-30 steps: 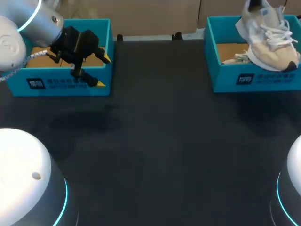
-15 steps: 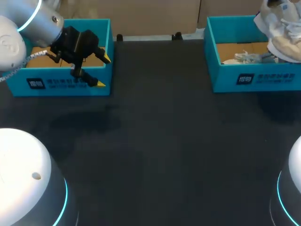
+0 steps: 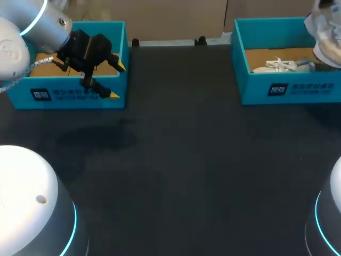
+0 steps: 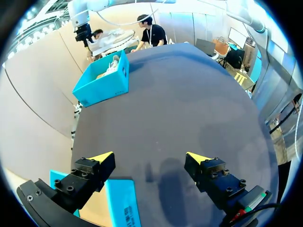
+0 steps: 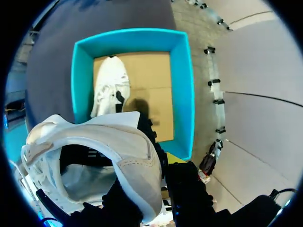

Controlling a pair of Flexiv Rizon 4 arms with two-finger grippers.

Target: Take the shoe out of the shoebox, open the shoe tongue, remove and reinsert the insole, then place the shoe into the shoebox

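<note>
Two shoeboxes (image 3: 72, 95) (image 3: 290, 89), one boxed shoe (image 5: 110, 85); one lifted shoe (image 5: 128, 146) in right pincer (image 5: 158, 182)

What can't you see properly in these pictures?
- Lifted shoe: in the head view, the right edge cuts off most of it.
- Its insole: in the right wrist view, the shoe's opening is too shadowed to tell.
- Left shoebox inside: in the head view, my left arm and left tool cover much of it.
</note>
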